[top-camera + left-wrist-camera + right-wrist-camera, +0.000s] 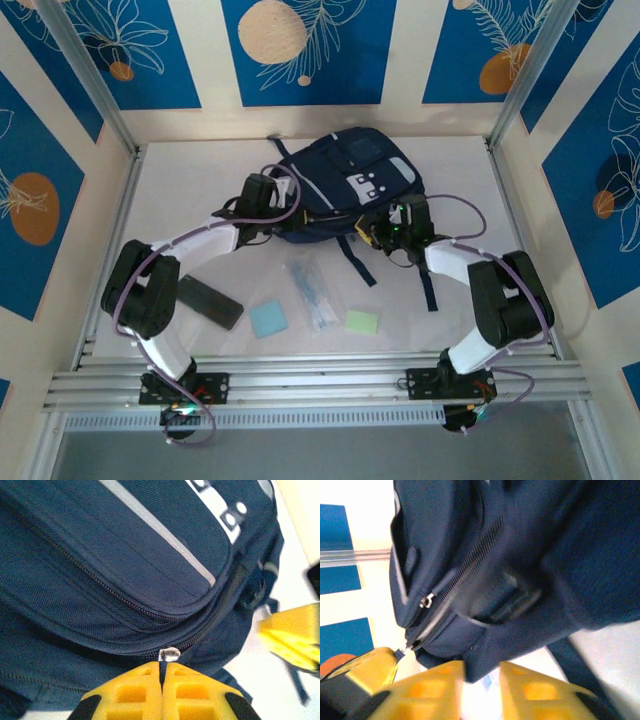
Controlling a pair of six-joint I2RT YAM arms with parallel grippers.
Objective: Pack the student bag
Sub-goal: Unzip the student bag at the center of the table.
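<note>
The student bag (340, 180) lies flat on the white table (190, 190), toward the far side and about centred between the two arms. Its front faces up, with the light grey stripe (155, 530) and the white patch (227, 517) showing. From above it spans more from left to right than from near to far, so its long axis runs roughly across the table, tilted a little. A small loop (278, 148) sticks out at its far-left corner, and two black straps (357, 262) trail from its near-right side toward the arms. The left gripper (162, 672) is at the bag's near-left edge, its yellow fingers pressed together on the thin black tab of the zipper pull (169, 654). The right gripper (482, 675) is at the bag's near-right edge, its fingers standing apart with a clear gap and gripping nothing; the bag's dark fabric hangs just above them. Nearer the arms lie a black flat case (210, 303), a light blue pad (268, 319), a clear packet (313, 290) and a green pad (362, 322), all apart from the bag.
</note>
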